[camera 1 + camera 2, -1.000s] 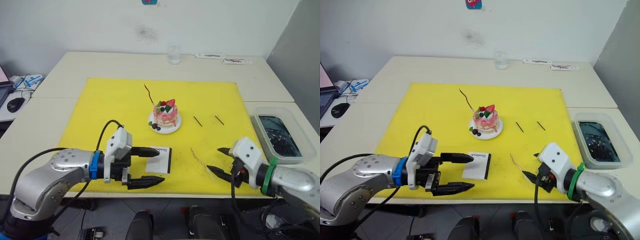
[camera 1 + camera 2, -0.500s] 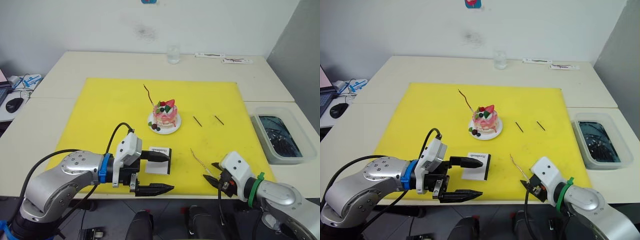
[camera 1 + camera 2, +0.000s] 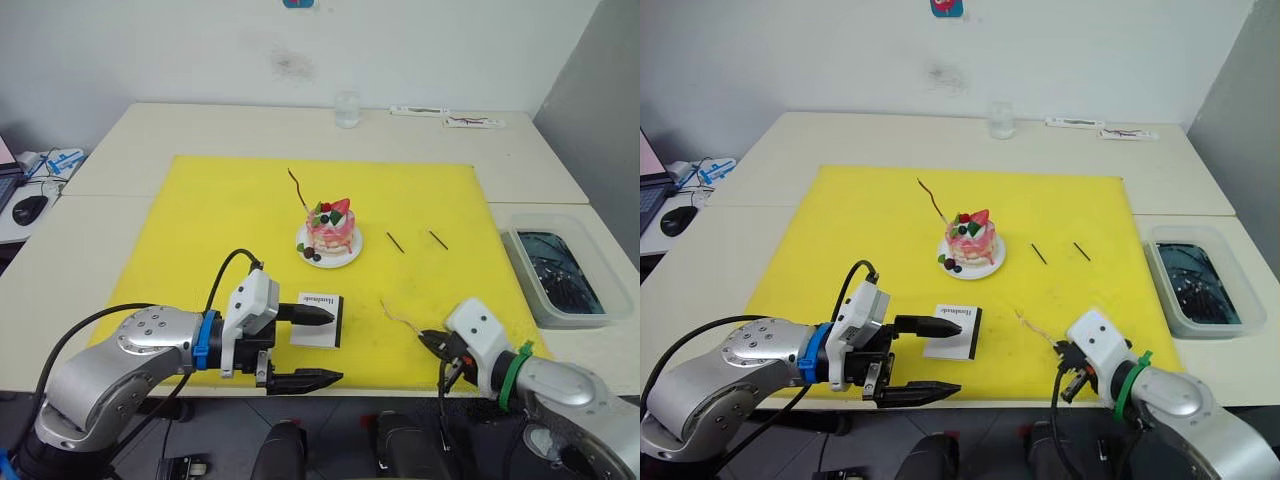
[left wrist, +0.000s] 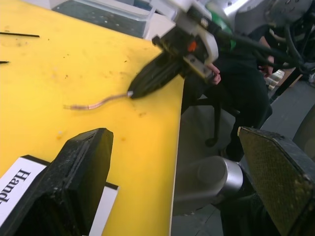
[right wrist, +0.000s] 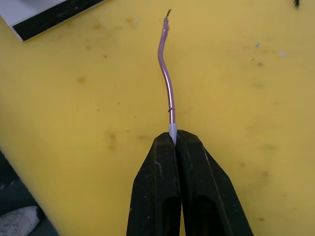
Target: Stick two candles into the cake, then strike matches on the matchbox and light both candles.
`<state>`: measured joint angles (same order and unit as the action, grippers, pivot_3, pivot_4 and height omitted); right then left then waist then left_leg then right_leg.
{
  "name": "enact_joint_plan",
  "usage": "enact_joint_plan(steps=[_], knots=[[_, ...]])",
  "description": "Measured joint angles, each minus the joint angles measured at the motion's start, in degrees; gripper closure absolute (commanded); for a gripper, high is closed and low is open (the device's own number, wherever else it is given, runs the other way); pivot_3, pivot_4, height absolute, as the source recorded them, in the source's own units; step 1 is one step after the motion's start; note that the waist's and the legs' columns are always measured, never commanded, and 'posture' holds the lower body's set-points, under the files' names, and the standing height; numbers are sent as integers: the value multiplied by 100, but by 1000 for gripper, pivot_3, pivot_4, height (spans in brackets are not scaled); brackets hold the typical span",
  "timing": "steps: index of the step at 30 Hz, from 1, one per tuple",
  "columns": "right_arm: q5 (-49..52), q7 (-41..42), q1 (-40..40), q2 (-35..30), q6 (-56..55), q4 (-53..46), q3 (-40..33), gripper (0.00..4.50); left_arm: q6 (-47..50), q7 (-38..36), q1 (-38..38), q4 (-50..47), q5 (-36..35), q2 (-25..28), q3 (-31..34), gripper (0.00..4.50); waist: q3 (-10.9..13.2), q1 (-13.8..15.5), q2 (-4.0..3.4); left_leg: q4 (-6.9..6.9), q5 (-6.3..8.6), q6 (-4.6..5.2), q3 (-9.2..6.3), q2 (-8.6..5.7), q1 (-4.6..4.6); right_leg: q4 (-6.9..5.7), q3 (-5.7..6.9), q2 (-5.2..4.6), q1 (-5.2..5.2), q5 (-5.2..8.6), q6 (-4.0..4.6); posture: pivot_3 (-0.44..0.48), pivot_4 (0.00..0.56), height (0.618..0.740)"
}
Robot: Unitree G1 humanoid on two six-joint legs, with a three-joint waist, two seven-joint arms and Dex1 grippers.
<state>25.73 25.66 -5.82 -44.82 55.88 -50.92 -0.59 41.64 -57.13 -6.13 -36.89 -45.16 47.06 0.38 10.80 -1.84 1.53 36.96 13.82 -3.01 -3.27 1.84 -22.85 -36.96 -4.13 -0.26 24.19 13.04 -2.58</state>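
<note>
Right hand (image 5: 173,140), lower right of the head views, has its two fingers pressed together on the pale end of the pink candle (image 5: 166,78); the candle's wavy length runs from the fingertips across the yellow mat (image 3: 200,215) toward the matchbox (image 3: 318,320). Left hand (image 3: 315,345), lower left, is spread wide and holds nothing: upper finger over the near part of the matchbox, lower finger past the mat's front edge. Matchbox lies flat at lower centre of the frame, black strip on its right side. Cake (image 3: 330,228) sits on its white plate (image 3: 350,254) at mid-frame; the dark red candle (image 3: 297,187) rises tilted from it toward the upper left. Two matches (image 3: 395,242) lie on the mat right of the cake, well apart from both hands. The mat covers the pale worktop (image 3: 220,125).
</note>
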Motion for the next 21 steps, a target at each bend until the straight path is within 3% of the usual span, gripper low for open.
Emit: enact_joint_plan(steps=[4,8,13,21], knots=[[25,986,-203,-879,-540,512,-878,4471,-65,-37,22,71,16,-4,-16,0,0,15,1,-2,0,0,-2,-1,0,1,2,0,-1,0,0,0,150,740],[-99,1888,-723,-1302,-1327,1255,-1390,4471,-94,-73,7,77,48,-69,-146,0,0,12,2,-5,1,1,0,-2,-2,1,1,0,-3,1,1,0,150,740],[-307,2511,-1173,-1398,-2009,1845,-1737,4471,-116,-97,18,76,105,-99,-262,0,0,9,3,-2,1,1,0,-2,1,-4,1,1,-4,0,1,0,150,740],[-432,2778,-1358,-1381,-2275,1981,-1851,4471,-121,-94,21,76,110,-107,-274,0,0,2,3,7,0,2,1,-2,5,-4,0,1,-6,-1,-2,0,150,740]])
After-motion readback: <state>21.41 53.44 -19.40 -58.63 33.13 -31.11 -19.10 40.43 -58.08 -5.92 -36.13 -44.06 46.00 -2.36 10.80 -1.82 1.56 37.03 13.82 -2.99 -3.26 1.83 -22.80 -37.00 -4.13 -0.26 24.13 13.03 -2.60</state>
